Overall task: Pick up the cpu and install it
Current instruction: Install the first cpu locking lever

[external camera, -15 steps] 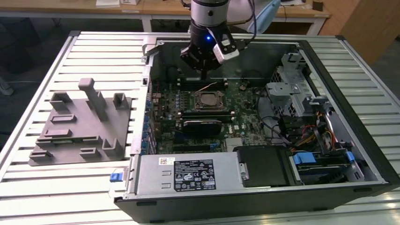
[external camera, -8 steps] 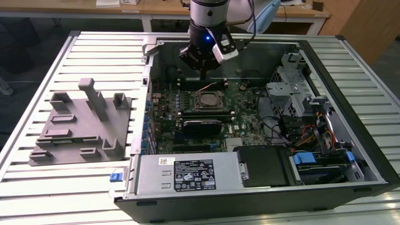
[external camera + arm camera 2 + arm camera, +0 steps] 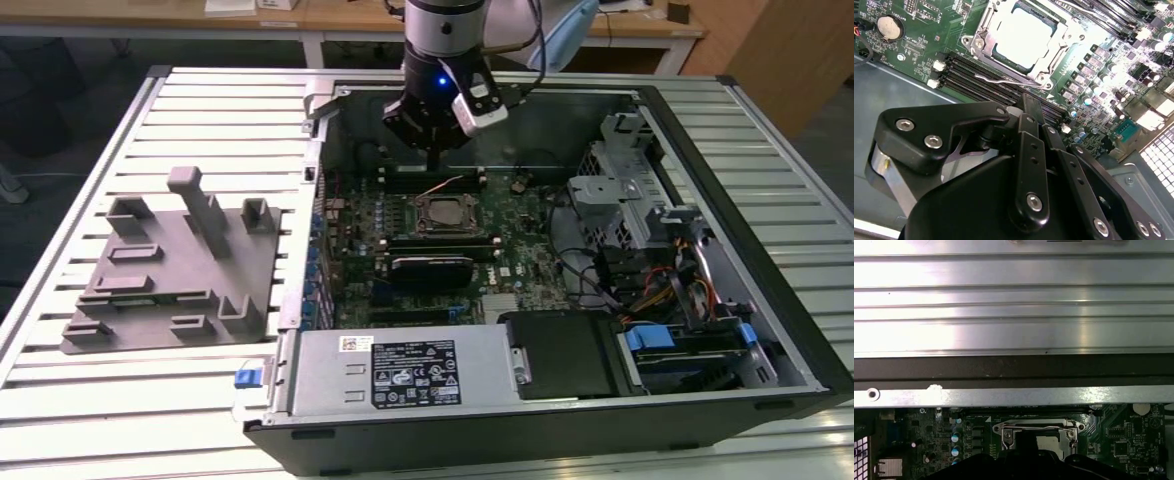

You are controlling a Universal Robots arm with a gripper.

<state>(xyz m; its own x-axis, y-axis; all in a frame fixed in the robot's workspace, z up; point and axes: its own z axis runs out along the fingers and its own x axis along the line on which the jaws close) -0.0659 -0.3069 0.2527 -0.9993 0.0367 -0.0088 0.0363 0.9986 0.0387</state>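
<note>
The cpu (image 3: 1025,36) lies flat in the black socket frame (image 3: 979,41) on the motherboard, its pale metal top showing inside the frame, and the metal lever (image 3: 1004,80) stands raised from the frame's corner. In the exterior view the socket (image 3: 442,213) sits mid-board inside the open computer case. My gripper (image 3: 437,165) hangs just above the board on the far side of the socket, over the memory slots (image 3: 974,75). Its fingers (image 3: 1030,107) are shut and hold nothing. The first wrist view has the socket (image 3: 1036,432) beyond the dark gripper body.
A grey fixture (image 3: 174,265) stands on the slatted table (image 3: 80,400) at the exterior view's left. In the case, a power supply (image 3: 400,370) is near the front and a drive cage (image 3: 627,190) with cables at the right. The case wall (image 3: 1014,395) is close to the gripper.
</note>
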